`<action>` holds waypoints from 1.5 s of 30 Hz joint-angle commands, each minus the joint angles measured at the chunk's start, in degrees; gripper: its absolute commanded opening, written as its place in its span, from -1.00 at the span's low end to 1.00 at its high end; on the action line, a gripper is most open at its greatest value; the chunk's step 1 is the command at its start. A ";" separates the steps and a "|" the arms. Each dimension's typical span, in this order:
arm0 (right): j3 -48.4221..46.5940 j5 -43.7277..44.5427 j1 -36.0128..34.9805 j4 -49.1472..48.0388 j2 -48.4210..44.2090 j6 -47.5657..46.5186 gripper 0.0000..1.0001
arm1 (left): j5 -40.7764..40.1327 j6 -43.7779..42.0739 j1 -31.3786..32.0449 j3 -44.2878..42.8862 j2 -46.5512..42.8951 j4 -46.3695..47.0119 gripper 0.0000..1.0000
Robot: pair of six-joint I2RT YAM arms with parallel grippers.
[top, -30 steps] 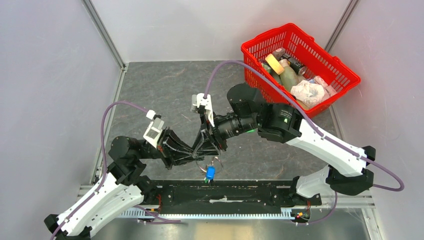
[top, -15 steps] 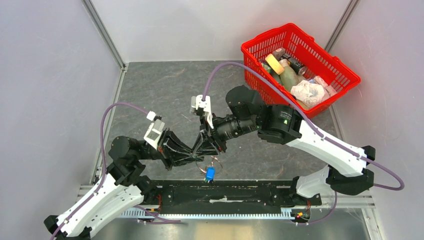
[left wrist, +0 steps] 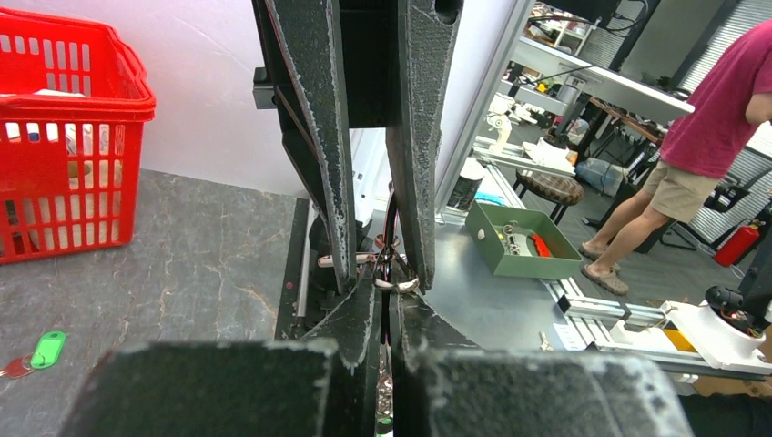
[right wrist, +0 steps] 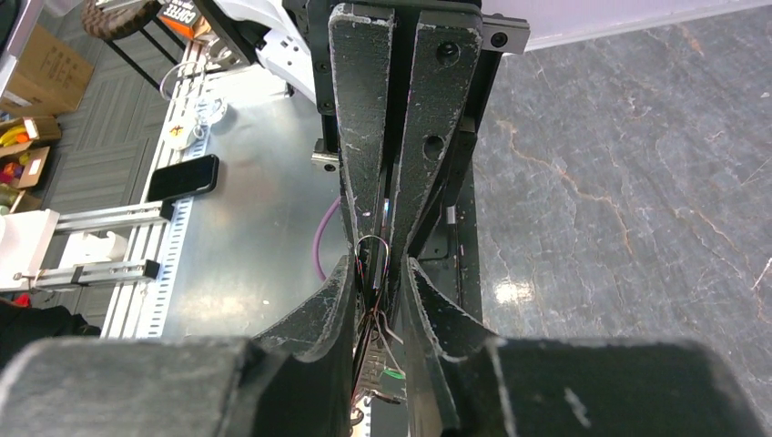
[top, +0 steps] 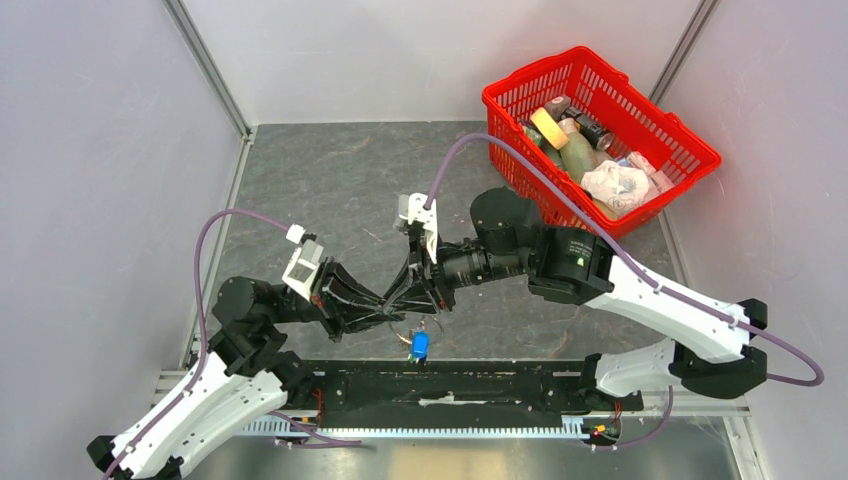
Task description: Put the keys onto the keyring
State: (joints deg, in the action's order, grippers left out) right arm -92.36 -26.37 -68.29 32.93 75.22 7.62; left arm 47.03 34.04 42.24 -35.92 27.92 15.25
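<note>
Left gripper (top: 396, 312): clenched; I see a sliver of metal pinched between its fingers, and I judge it to be the keyring.
Green key (left wrist: 47, 349): loose on the table, well apart from both grippers, not yet on the ring.
Keyring (left wrist: 393, 278): held up above the table, just where the two grippers meet tip to tip.
Blue key (top: 420, 346): hangs just below the ring, so I judge it is already threaded.
Right gripper (top: 424, 300): its fingers stand close on either side of the ring wire with a narrow gap; I cannot tell whether they press on it.
Step in hand: I think we are working at the ring itself, holding it steady or opening the coil.
Next move: it needs the left grip to stay firm while the right one fetches the green key, then a very fine alignment of the key's hole with the split in the wire.
</note>
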 commanded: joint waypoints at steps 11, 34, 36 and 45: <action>1.65 1.15 -0.26 -6.03 -6.62 2.93 -0.93 | -0.34 -0.21 -0.14 -0.09 -2.99 -1.35 -0.96; -0.81 2.17 -0.23 -1.51 -3.68 2.91 -0.12 | 0.18 -0.80 -0.14 -1.21 -2.46 -1.84 -0.95; -0.39 2.83 -0.22 -1.25 -4.10 2.56 -0.09 | -0.02 -0.82 -0.14 -1.53 -2.39 -2.09 -0.96; 3.80 8.05 -0.25 -2.08 -9.26 2.85 0.07 | -1.07 -0.95 -0.12 -3.30 -1.65 -2.50 -0.96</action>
State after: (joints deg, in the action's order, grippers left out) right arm -90.15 -21.87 -68.51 31.77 70.11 10.83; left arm 46.63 34.04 42.19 -36.07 25.69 12.01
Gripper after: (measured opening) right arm 0.527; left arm 0.045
